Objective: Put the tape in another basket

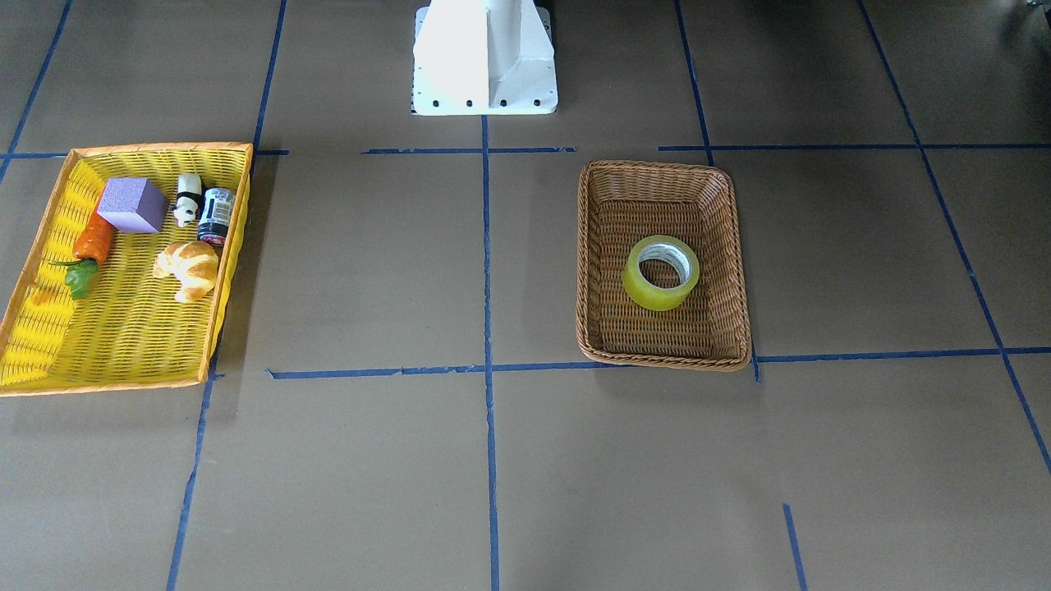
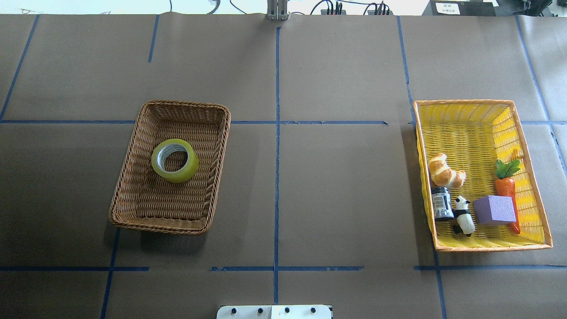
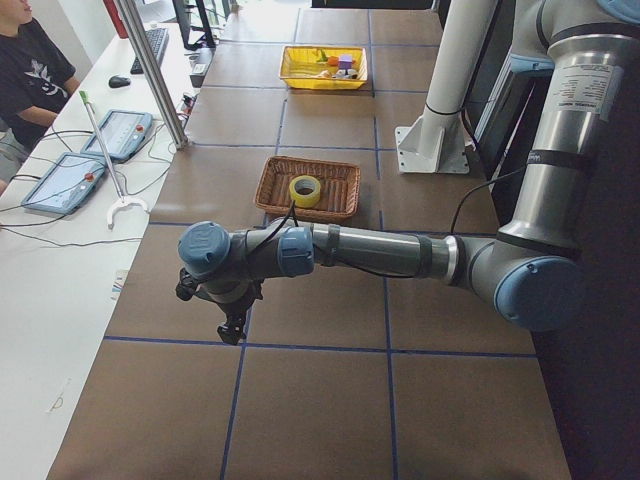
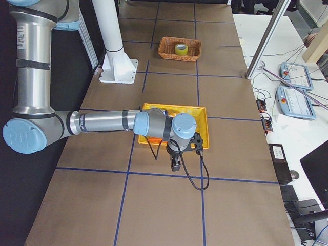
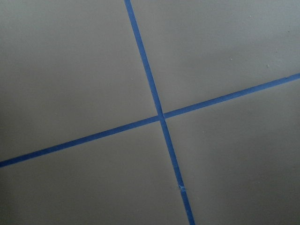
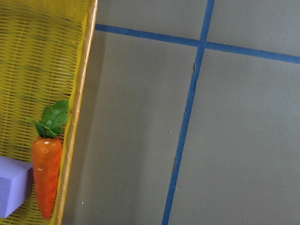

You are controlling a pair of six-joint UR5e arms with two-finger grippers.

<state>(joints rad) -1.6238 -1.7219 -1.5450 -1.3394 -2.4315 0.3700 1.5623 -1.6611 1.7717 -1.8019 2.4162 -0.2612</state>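
Note:
The yellow-green tape roll [image 1: 650,293] lies flat in the middle of the brown wicker basket [image 1: 649,332]. Both also show in the overhead view, the tape [image 2: 178,173] in the basket [image 2: 168,204]. Neither gripper is in the overhead or front views. In the exterior left view my left gripper [image 3: 232,332] hangs over bare table, well short of the basket [image 3: 336,190]. In the exterior right view my right gripper [image 4: 176,165] hangs just off the yellow basket's near side. Both grippers are open. The wrist views show no fingers.
The yellow mesh basket [image 2: 465,128] holds a croissant [image 2: 444,173], a can [image 2: 441,204], a panda figure [image 2: 463,215], a purple block [image 2: 494,210] and a carrot [image 6: 46,176]. The robot's white base [image 1: 484,57] stands between the baskets. An operator [image 3: 25,75] sits beside the table.

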